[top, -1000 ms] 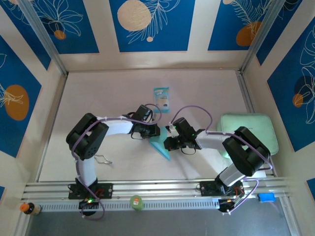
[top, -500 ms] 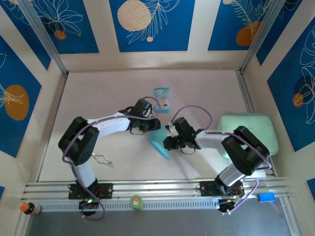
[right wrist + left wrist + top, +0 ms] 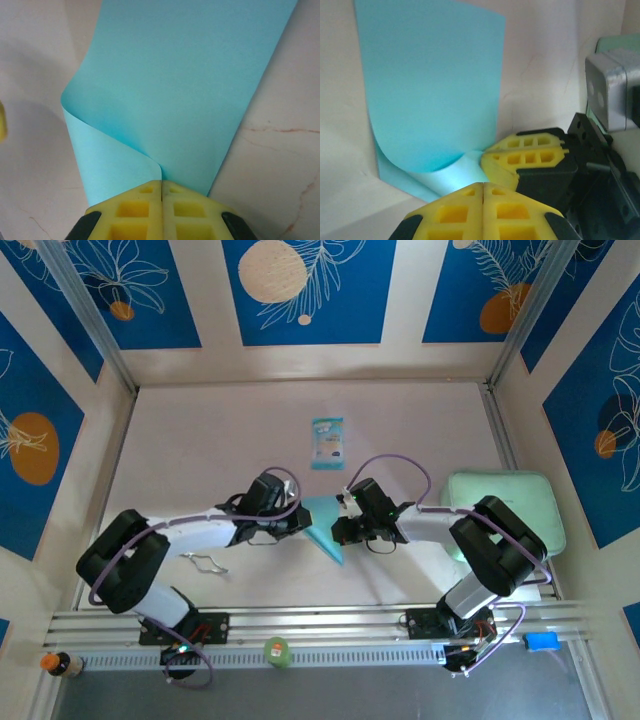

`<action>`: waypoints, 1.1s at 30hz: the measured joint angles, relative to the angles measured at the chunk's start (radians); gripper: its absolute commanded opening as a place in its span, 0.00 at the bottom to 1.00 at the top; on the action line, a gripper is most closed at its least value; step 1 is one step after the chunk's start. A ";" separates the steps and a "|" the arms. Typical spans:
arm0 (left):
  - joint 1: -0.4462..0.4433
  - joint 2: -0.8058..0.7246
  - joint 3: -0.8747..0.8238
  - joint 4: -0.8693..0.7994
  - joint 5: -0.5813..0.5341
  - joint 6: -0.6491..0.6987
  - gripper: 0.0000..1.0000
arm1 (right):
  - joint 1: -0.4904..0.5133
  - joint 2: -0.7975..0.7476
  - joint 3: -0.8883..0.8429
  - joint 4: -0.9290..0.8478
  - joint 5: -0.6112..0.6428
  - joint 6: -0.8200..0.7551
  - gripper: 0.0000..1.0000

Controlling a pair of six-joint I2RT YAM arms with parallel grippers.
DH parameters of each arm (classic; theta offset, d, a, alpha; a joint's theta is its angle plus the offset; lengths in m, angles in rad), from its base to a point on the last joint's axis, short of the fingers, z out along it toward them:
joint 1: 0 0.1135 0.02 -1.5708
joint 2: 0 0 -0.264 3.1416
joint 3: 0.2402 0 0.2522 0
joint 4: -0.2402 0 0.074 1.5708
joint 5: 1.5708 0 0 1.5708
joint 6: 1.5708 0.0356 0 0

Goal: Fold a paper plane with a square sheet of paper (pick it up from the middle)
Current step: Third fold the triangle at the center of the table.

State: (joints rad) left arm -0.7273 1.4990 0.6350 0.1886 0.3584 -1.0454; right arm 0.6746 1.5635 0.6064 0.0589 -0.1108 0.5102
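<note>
Mid-table, paper: the square sheet of paper [image 3: 325, 523] [image 3: 430, 85] [image 3: 185, 85] lies between both grippers, one flap curled over itself and not pressed flat.
Left arm: elbow bent out to the left of its base, forearm reaching right near the table [image 3: 200, 440].
Right arm: elbow bent back, wrist reaching left.
Edges and room: printed packet [image 3: 328, 443] lies beyond the sheet, apart from it; green pad [image 3: 520, 502] sits at the right edge; bare table far left.
Left gripper [image 3: 298, 522] [image 3: 483, 187]: fingers pressed together, tips just beside the curled edge; contact unclear.
Right gripper [image 3: 339, 530] [image 3: 487, 155] [image 3: 161, 185]: fingers pressed together, pinching the sheet where the curl ends.
</note>
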 measured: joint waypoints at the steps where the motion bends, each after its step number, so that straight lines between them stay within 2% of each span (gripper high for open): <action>1: -0.011 0.000 -0.010 0.021 0.000 -0.018 0.00 | 0.000 0.000 0.000 0.000 0.000 0.000 0.00; 7: -0.064 0.029 -0.024 0.136 0.000 -0.089 0.00 | 0.004 0.000 0.000 0.000 0.003 0.007 0.00; 15: -0.077 0.110 -0.029 0.213 -0.004 -0.131 0.00 | 0.006 0.000 0.001 0.000 0.006 0.008 0.00; 33: -0.079 0.140 -0.038 0.209 -0.019 -0.135 0.00 | 0.007 0.000 0.002 -0.001 0.007 0.008 0.00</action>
State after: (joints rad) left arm -0.8059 1.6394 0.5968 0.3977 0.3393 -1.1801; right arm 0.6815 1.5639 0.6079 0.0582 -0.1036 0.5179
